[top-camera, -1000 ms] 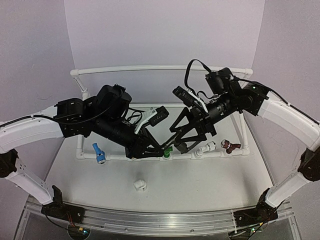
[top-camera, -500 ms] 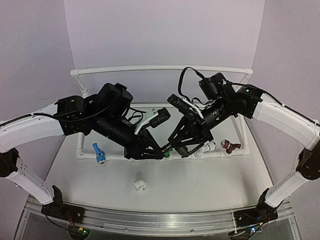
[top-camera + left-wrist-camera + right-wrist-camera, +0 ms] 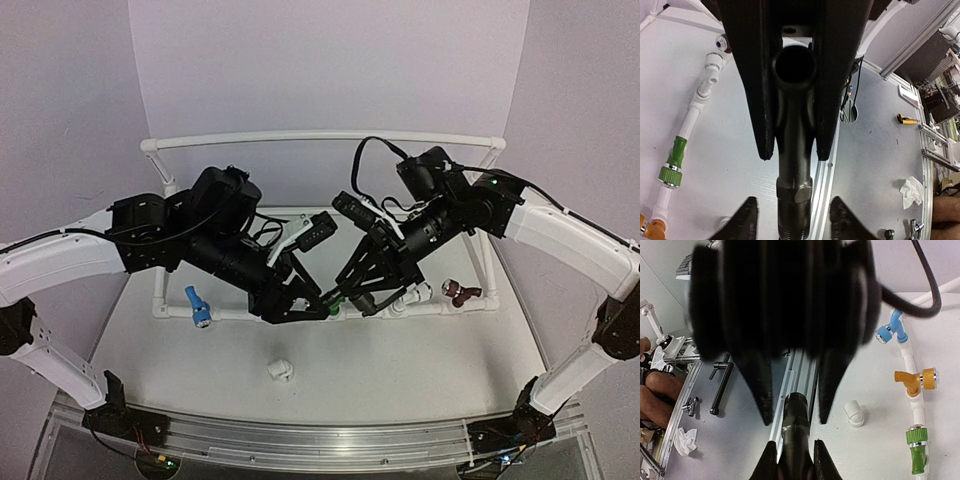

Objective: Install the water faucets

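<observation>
White pipe frame [image 3: 320, 137] across table [image 3: 400, 360]. Left gripper [image 3: 795, 152] at dark grey faucet, held or merely flanked: cannot tell. Right gripper [image 3: 795, 420] closed on its body. Aloft, near green faucet [image 3: 674, 160] on frame.

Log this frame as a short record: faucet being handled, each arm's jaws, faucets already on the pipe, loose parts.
handled item: dark grey faucet
left jaws: at the faucet, holding or merely flanking it: cannot tell
right jaws: closed on its body
on front pipe: blue faucet, gold faucet, green faucet
loose: white fitting on the table
</observation>
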